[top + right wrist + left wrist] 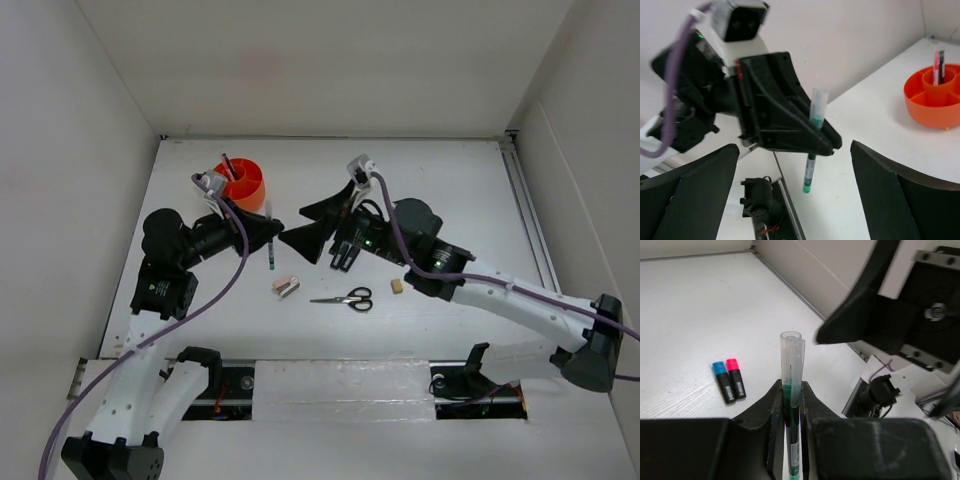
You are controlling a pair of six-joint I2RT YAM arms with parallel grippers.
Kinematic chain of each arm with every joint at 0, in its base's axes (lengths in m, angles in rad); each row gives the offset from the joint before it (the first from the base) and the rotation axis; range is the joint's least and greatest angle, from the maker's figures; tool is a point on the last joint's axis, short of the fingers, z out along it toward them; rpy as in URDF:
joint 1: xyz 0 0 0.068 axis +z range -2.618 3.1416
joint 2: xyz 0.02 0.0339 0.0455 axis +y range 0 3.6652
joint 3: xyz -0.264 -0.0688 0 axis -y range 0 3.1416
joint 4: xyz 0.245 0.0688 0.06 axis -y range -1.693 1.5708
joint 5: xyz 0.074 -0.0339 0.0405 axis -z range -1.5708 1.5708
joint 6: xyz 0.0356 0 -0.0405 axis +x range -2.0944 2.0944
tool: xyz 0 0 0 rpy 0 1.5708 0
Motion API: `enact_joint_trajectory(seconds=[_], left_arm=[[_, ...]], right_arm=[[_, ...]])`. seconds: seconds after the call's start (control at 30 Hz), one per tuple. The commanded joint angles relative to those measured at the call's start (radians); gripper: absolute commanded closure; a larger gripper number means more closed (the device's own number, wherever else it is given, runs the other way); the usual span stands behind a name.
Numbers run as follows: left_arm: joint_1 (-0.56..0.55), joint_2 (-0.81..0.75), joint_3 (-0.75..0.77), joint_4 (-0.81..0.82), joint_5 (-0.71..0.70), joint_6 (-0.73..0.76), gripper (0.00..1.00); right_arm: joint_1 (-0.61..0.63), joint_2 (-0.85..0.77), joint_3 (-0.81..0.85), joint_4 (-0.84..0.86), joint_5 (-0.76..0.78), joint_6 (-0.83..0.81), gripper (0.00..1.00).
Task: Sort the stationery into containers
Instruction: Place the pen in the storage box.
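My left gripper (272, 232) is shut on a slim dark pen (791, 390) with a clear cap and green ends, held upright above the table; it also shows in the top view (270, 255) and the right wrist view (811, 150). My right gripper (293, 226) is wide open and empty, facing the left gripper's tip, its jaws standing clear of the pen (795, 170). The orange tub (242, 182) stands behind the left gripper with a red pen (936, 65) standing in it. The blue-capped highlighter (722, 381) and the pink-capped highlighter (736, 377) lie side by side under the right arm.
A beige-silver stapler (287, 287), black-handled scissors (345, 298) and a tan eraser (397, 287) lie on the white table in front of the grippers. White walls enclose the table on three sides.
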Motion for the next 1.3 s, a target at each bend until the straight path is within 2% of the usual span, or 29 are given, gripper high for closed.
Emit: enact_joint_trajectory(seconds=[0.0,0.17,0.2,0.27,0.3,0.37,0.43,0.63,0.77,0.87,1.1,1.27], left_arm=[[0.005,0.015,0.038,0.037,-0.113,0.011,1.00],[0.005,0.123,0.099,0.059,-0.361,0.011,1.00],[0.005,0.149,0.116,0.069,-0.490,0.011,1.00],[0.005,0.253,0.200,0.080,-0.631,0.042,1.00],[0.005,0.296,0.238,0.080,-0.777,0.054,1.00],[0.005,0.424,0.355,0.089,-0.902,0.094,1.00],[0.005,0.497,0.406,0.158,-1.020,0.196,1.00],[0.061,0.693,0.443,0.405,-1.107,0.290,1.00],[0.061,0.784,0.454,0.467,-1.145,0.333,1.00],[0.061,0.827,0.454,0.504,-1.159,0.346,1.00],[0.061,0.888,0.381,0.681,-1.147,0.321,1.00],[0.061,0.953,0.372,0.746,-1.098,0.309,1.00]], right_arm=[[-0.002,-0.117,-0.009,0.043,0.050,-0.051,0.00],[-0.023,-0.302,-0.071,-0.037,0.167,-0.090,0.00],[-0.023,-0.328,-0.084,-0.058,0.191,-0.090,0.00],[-0.023,-0.394,-0.126,-0.070,0.191,-0.090,0.00],[-0.023,-0.414,-0.140,-0.089,0.191,-0.090,0.00],[-0.023,-0.454,-0.175,-0.110,0.191,-0.090,0.00],[-0.023,-0.520,-0.201,-0.144,0.178,-0.065,0.00],[-0.014,-0.708,-0.293,-0.247,0.162,-0.030,0.00],[-0.014,-0.801,-0.282,-0.432,0.202,-0.021,0.00],[-0.014,-0.873,-0.282,-0.475,0.213,-0.021,0.00],[-0.014,-0.905,-0.316,-0.529,0.222,-0.021,0.00],[-0.014,-0.905,-0.345,-0.529,0.213,-0.012,0.00]])
